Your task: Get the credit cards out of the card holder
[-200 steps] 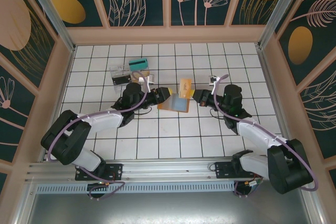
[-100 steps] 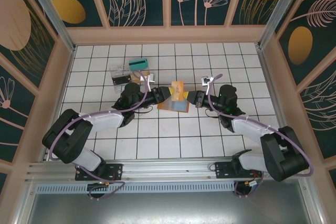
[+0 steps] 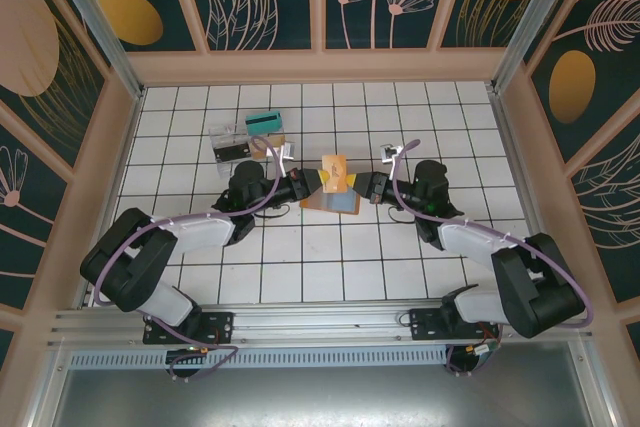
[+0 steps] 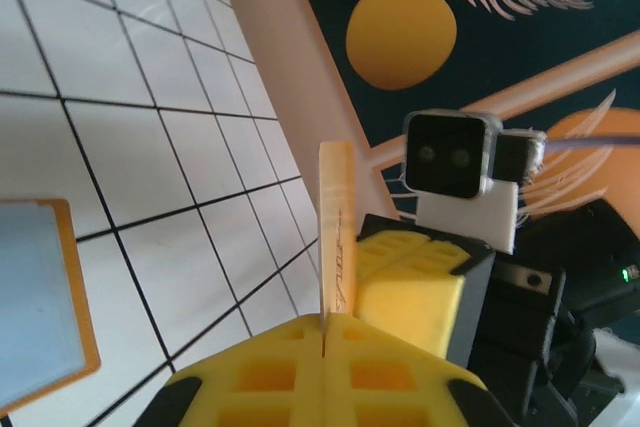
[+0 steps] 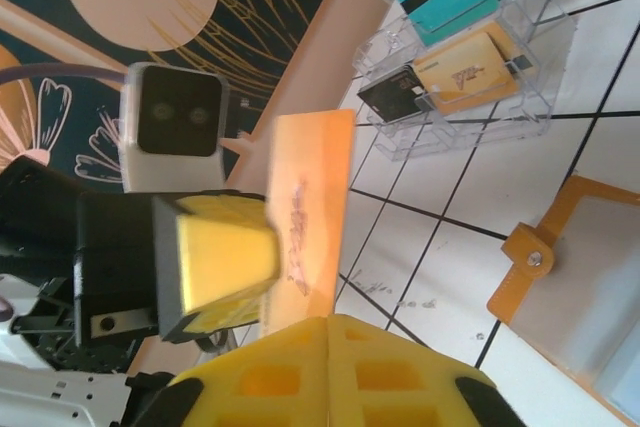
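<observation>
An orange credit card (image 3: 334, 175) is held flat in the air well above the card holder (image 3: 336, 203), which lies open on the tiles with its pale blue-grey face up. My left gripper (image 3: 319, 181) is shut on the card's left end; in the left wrist view the card (image 4: 335, 237) rises from the closed seam of the jaws (image 4: 325, 329). My right gripper (image 3: 352, 185) grips the opposite end, and in the right wrist view the card (image 5: 310, 197) enters its closed jaws (image 5: 328, 325). The card holder's orange rim and snap tab (image 5: 530, 257) lie to the right below.
A clear plastic tray (image 3: 246, 137) with teal, black and tan cards stands at the back left; the right wrist view also has the tray (image 5: 465, 57). Pink frame walls enclose the tiled floor (image 3: 330, 267).
My right gripper carried the orange card left toward the left gripper. The left jaws, open a second ago, closed on the card's free end.
</observation>
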Robot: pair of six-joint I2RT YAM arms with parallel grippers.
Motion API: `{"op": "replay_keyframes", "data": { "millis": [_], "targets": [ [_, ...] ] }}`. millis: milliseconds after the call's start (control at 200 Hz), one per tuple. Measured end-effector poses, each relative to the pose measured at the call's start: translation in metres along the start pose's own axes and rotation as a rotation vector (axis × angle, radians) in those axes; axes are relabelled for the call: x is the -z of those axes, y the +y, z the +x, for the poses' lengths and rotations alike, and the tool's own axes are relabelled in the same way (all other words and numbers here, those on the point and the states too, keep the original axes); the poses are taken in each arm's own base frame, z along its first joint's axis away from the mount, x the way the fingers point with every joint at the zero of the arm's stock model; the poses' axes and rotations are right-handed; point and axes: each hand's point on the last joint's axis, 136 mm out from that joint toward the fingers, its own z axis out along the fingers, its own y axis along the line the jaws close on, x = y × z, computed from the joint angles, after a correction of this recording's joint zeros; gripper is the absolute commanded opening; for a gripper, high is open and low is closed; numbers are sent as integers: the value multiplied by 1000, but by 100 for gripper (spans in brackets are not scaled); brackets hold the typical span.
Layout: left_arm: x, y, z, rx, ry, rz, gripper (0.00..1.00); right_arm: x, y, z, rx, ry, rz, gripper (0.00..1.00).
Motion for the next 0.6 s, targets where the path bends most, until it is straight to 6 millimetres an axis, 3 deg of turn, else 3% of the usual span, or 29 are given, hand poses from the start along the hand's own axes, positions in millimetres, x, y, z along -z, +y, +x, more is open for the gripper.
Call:
{"op": "replay_keyframes", "data": {
  "millis": [85,200,295,425,596],
  "targets": [
    [0,-2,0,0,1,6,0,-1,0,2,3,7,-1,35],
    [2,-1,0,-10,3,-4,0,-2,-2,2,9,6,10,71],
    [5,3,1,-32,5,-44,0,-2,-7,1,19,0,41,88],
    [7,13,-6,-100,7,-167,0,4,-11,-4,53,-32,101,98],
    [19,26,-37,-259,-60,-398,0,14,-6,-16,114,-99,140,99]
  ]
}}
